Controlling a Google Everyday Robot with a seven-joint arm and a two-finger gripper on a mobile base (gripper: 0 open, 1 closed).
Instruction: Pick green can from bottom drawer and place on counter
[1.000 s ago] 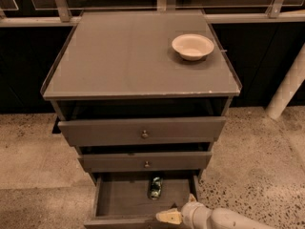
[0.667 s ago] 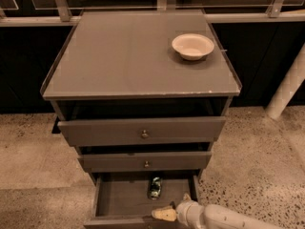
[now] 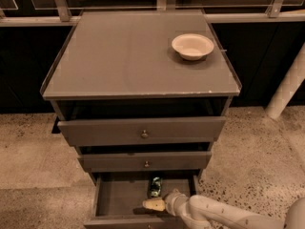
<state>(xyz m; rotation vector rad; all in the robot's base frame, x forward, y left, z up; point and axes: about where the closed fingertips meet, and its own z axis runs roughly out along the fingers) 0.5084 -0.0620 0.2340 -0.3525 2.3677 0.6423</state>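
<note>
The green can [image 3: 155, 187] lies inside the open bottom drawer [image 3: 114, 199], near its back right, just under the middle drawer's front. My gripper [image 3: 153, 204] is inside the same drawer, just in front of and below the can, with its cream tip pointing left. The white arm [image 3: 219, 214] comes in from the lower right. The grey counter [image 3: 124, 51] on top of the cabinet is well above both.
A cream bowl [image 3: 192, 46] sits on the counter at the back right. The two upper drawers with brass knobs [image 3: 144, 134] stand slightly pulled out above the can. A white post [image 3: 288, 87] stands to the right on the speckled floor.
My gripper has moved left and deeper into the bottom drawer, closer to the can. The can has not moved.
</note>
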